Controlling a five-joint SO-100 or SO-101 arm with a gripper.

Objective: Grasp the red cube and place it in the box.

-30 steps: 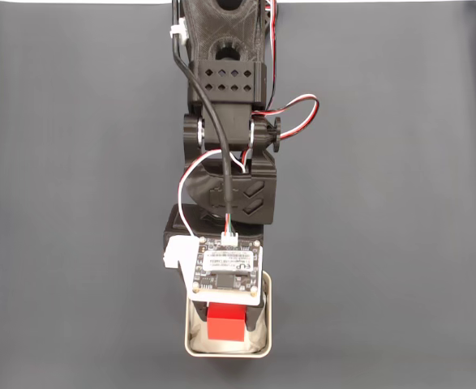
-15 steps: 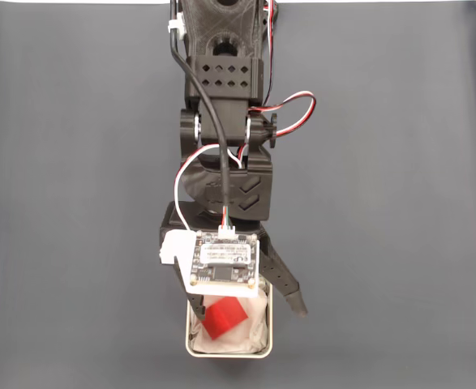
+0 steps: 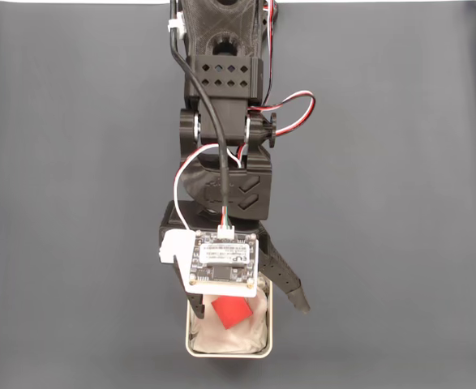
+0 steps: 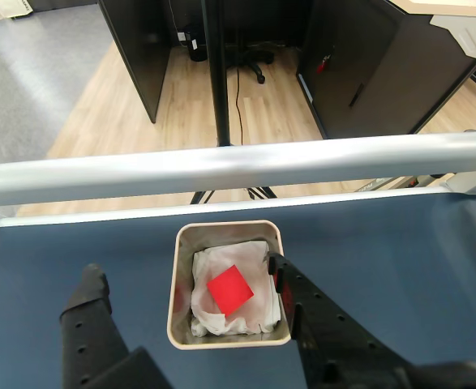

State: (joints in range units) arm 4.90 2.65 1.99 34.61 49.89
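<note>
Inside the box [image 4: 228, 231], on its white lining, the cube [image 4: 229, 290] lies tilted and free, while my pincer [image 4: 185, 275] hangs above with fingers spread wide, one over the box's edge, the other over the dark worktop [image 4: 432, 243], so placing looks done and only withdrawal remains.

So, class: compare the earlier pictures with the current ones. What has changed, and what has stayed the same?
The gripper opened and let go of the red cube, which dropped onto the white lining of the box and now lies tilted there, free of both fingers. The box and the arm's upper part stayed put.
</note>
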